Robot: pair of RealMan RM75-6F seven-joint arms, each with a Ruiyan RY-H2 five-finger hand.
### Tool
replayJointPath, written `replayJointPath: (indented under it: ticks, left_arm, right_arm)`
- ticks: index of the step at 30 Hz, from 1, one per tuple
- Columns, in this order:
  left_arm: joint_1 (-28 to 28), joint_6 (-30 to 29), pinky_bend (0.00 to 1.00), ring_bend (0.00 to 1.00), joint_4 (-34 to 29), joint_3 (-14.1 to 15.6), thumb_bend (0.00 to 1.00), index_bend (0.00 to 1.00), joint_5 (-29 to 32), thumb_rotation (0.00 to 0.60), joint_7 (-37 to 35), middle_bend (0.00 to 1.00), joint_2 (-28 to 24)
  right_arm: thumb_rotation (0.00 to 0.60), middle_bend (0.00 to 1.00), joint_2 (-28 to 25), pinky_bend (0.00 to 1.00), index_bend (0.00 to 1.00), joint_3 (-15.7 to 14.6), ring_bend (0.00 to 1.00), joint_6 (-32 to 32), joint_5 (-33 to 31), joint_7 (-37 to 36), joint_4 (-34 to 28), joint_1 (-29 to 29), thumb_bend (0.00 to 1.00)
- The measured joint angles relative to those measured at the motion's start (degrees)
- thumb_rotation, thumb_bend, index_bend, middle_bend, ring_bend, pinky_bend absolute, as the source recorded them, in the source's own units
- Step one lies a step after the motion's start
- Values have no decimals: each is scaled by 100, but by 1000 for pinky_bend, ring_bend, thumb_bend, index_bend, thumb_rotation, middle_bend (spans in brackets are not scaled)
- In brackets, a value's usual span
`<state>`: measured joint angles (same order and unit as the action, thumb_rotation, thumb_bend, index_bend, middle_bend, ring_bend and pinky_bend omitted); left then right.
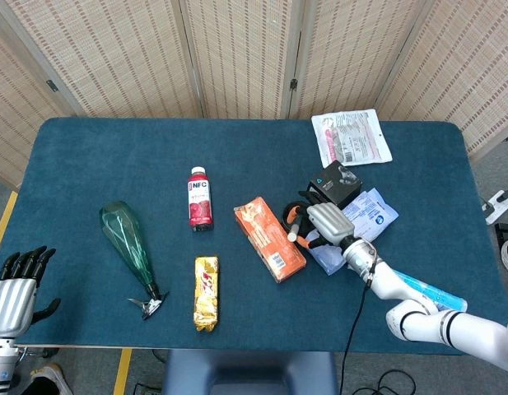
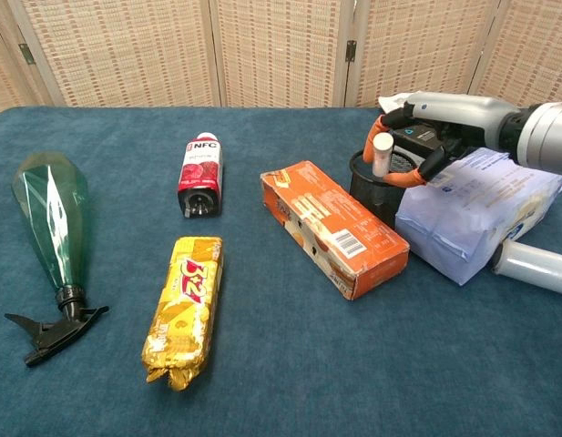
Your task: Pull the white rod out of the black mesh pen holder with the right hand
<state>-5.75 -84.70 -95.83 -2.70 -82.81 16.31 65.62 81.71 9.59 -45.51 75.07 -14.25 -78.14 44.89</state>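
Observation:
The black mesh pen holder [image 2: 375, 189] [image 1: 295, 213] stands right of centre, between an orange box and a pale bag. A white rod [image 2: 382, 154] [image 1: 293, 234] sticks up out of it. My right hand [image 2: 419, 123] [image 1: 323, 222] reaches in from the right, over the holder. Its orange-tipped fingers [image 2: 371, 142] curl round the rod's top: one lies close on the rod's left, the thumb sits a little apart on the right. It grips nothing. My left hand [image 1: 19, 288] hangs off the table's front left corner, empty, fingers apart.
The orange box [image 2: 333, 228] lies against the holder's left side and the pale blue bag [image 2: 481, 211] against its right. A black box [image 1: 334, 183] sits behind. A white roll [image 2: 536, 266], a red bottle [image 2: 199, 175], a gold snack pack [image 2: 185, 308] and a green spray bottle [image 2: 48, 228] lie around.

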Motion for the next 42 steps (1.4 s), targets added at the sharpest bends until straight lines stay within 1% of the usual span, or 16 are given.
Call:
replayJointPath:
  ticks: [14, 19, 34, 36, 39, 42]
  left_arm:
    - [16, -13, 136, 162, 27, -2, 247, 165, 13, 600, -38, 152, 2]
    - [24, -5, 136, 162, 50, 3, 246, 165, 29, 600, -60, 152, 8]
    - [-13, 68, 136, 161, 56, -6, 246, 165, 64, 600, -29, 152, 29]
    - [-17, 81, 136, 161, 49, -7, 246, 166, 79, 600, -16, 151, 29]
    - [-26, 93, 136, 161, 33, -14, 247, 165, 93, 600, 3, 151, 27]
    - [-38, 104, 136, 161, 20, -16, 247, 165, 94, 600, 26, 151, 27]
  right_arm:
    - [600, 294, 126, 48, 463, 68, 42, 90, -127, 122, 117, 77, 298]
    - [600, 315, 151, 55, 495, 90, 55, 70, -160, 166, 145, 79, 325]
    - [600, 315, 143, 60, 495, 55, 65, -56, -203, 608, 176, 43, 325]
    - [600, 312, 132, 60, 480, 41, 66, -56, -202, 668, 180, 42, 326]
    - [600, 308, 104, 61, 417, 23, 66, -54, -201, 758, 180, 40, 325]
    - [600, 308, 82, 61, 398, 24, 65, -74, -208, 775, 179, 25, 325]
